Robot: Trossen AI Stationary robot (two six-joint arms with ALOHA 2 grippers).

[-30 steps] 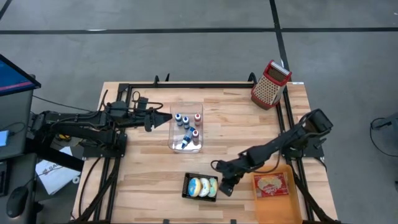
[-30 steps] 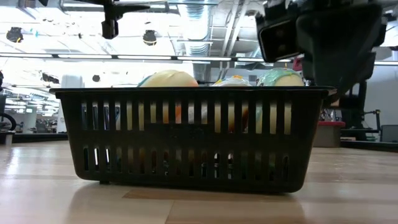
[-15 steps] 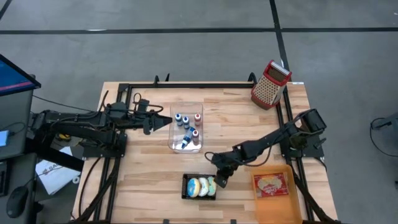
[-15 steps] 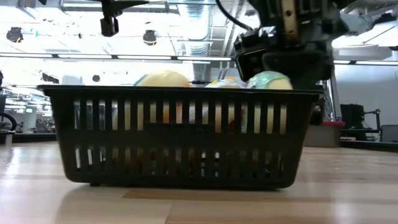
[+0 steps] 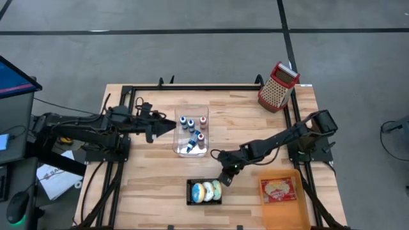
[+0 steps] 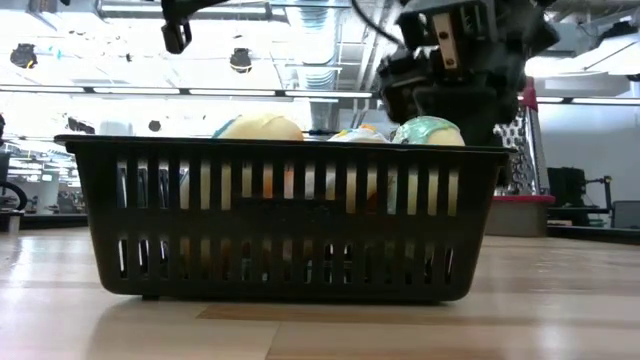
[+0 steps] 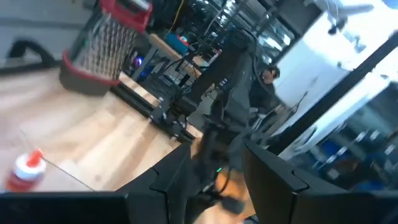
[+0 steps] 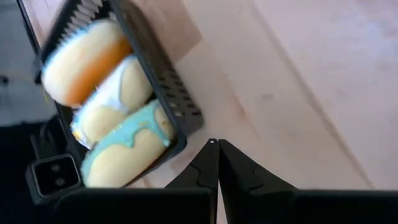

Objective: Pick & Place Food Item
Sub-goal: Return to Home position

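Note:
A black slatted basket [image 5: 204, 191] stands on the table near its front edge and holds three iced doughnuts: a blue one [image 8: 81, 56], a white one [image 8: 115, 99] and a pale blue one [image 8: 127, 152]. My right gripper [image 5: 224, 178] is shut and slants down just off the basket's far right corner [image 8: 189, 124]. A strip of bare wood shows between its tips [image 8: 214, 144] and the basket. In the low view it hangs behind the basket's right end [image 6: 450, 70]. My left gripper [image 5: 169, 126] is held level and open at the clear tray's left side, with nothing between its fingers [image 7: 214, 180].
A clear tray [image 5: 192, 135] of small bottles sits mid-table. A red-and-metal grater [image 5: 278, 86] stands at the far right corner. An orange tray [image 5: 280, 193] with a packet lies at the near right, beside the basket. Bare wood lies left of the basket.
My right gripper, shut throughout, has gone from the basket's right side toward the table's far edge and left, round to the basket's far right corner. In the low view the basket has slid a little toward the table's left. My left gripper has rolled slightly in place.

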